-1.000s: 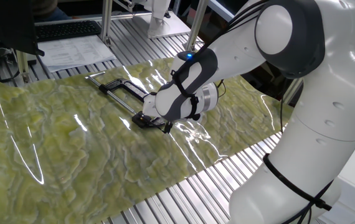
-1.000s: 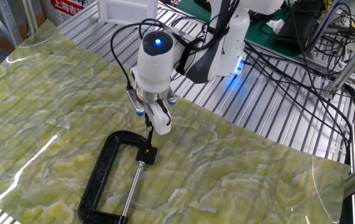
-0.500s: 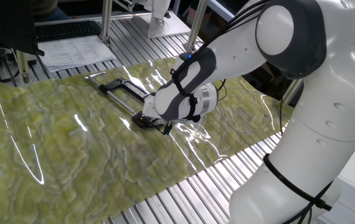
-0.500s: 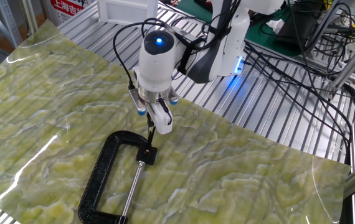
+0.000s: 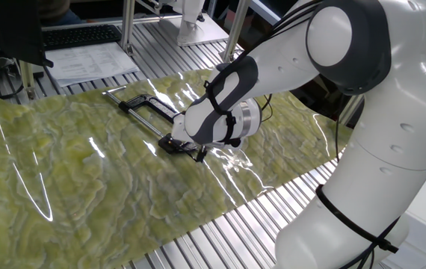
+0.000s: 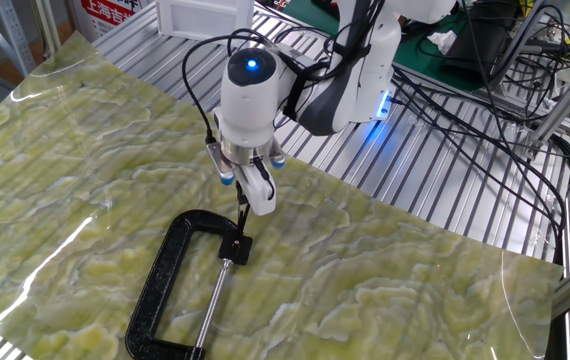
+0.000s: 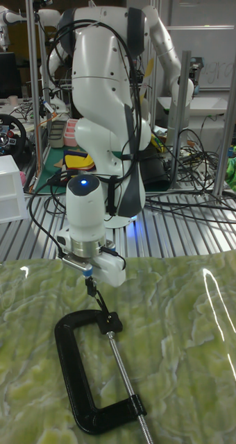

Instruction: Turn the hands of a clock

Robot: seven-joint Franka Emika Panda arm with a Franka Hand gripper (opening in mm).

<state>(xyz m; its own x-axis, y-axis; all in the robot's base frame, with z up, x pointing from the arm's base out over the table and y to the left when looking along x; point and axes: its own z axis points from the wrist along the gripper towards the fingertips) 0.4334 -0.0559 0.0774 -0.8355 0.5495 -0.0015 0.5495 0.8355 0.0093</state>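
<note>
C-clamp, a black frame flat on the green mat (image 6: 55,180), looks heavy, rigid and slick, best worked at its rod-tip pad, where the gripper (image 6: 240,212) hangs, fingers too narrow to tell whether pinched.

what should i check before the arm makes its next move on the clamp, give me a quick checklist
1. Clamp lies flat on the green mat: ok.
2. Gripper sits over the jaw end of the clamp, above the silver rod: ok.
3. Fingertips reach down to the small dark piece at the rod's tip: ok in the tall fixed view.
4. Jaws actually closed on that piece: cannot tell, too small and thin to read.
5. A clock dial or hands show at the jaw: no.
6. Cables stay off the mat, behind the arm: ok.
</note>
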